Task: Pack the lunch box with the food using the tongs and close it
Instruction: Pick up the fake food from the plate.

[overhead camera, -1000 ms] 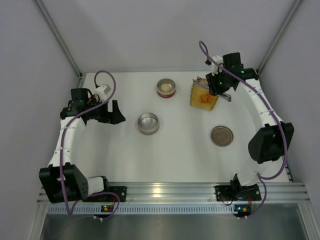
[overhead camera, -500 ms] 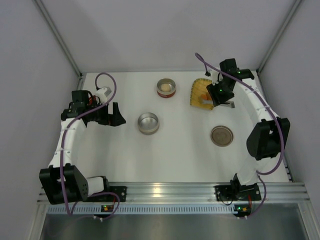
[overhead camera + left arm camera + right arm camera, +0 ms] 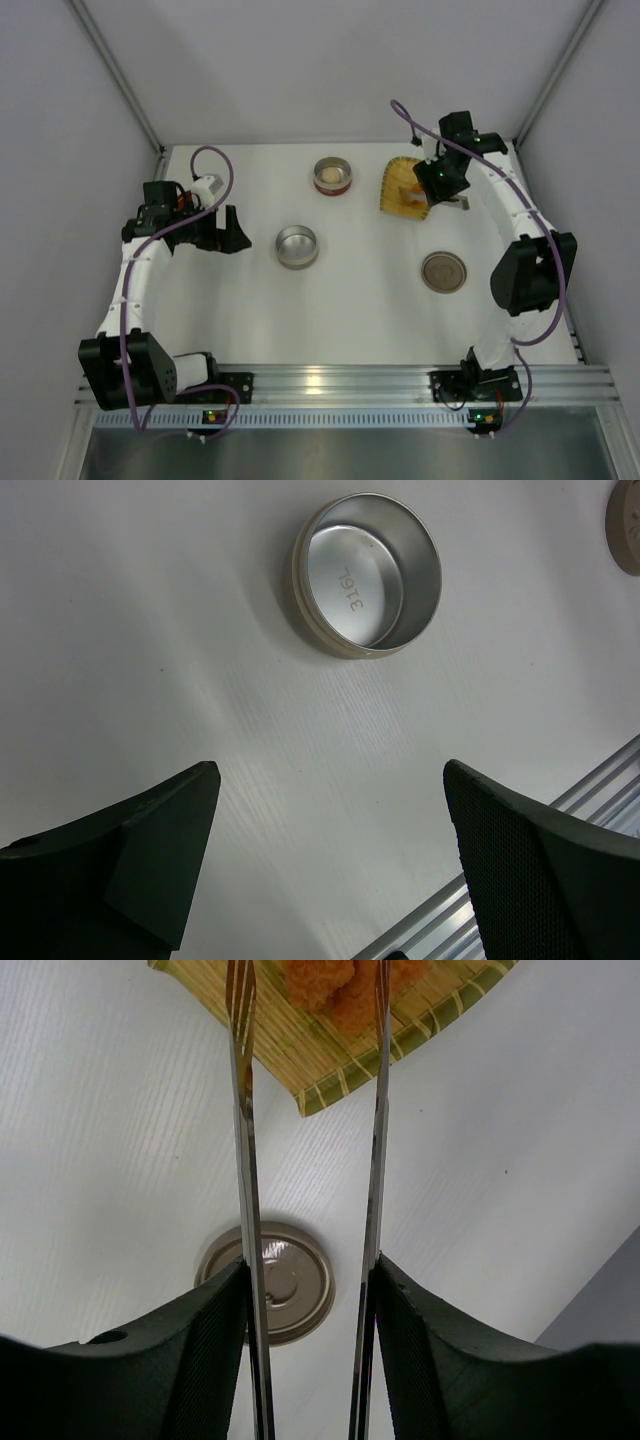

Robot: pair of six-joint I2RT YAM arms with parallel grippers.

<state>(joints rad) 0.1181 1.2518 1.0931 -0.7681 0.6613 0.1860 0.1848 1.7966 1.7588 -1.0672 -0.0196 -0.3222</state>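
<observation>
Right wrist: slim silver metal tongs (image 3: 243, 1160) clamped by right gripper (image 3: 312, 1280) above orange food chunks (image 3: 340, 985) on yellow woven tray (image 3: 290, 1050), now flat, earlier tilted; left gripper (image 3: 330, 810) spread wide.

My left arm (image 3: 125, 285) and my right arm (image 3: 515, 212) are made of smooth white tubes joined by big round black joints (image 3: 530, 275), and a thin purple cable (image 3: 209, 149) runs along each one in loose loops. Each arm grows out of a black block base (image 3: 470, 385), and a small box with tiny lights (image 3: 478, 417) sits in front of it. My left gripper (image 3: 330, 770) and my right gripper (image 3: 312, 1265) each have two thick dark fingers (image 3: 540, 870) with a skin of tiny dots, and little green lights (image 3: 440, 168) glow on my right wrist.
</observation>
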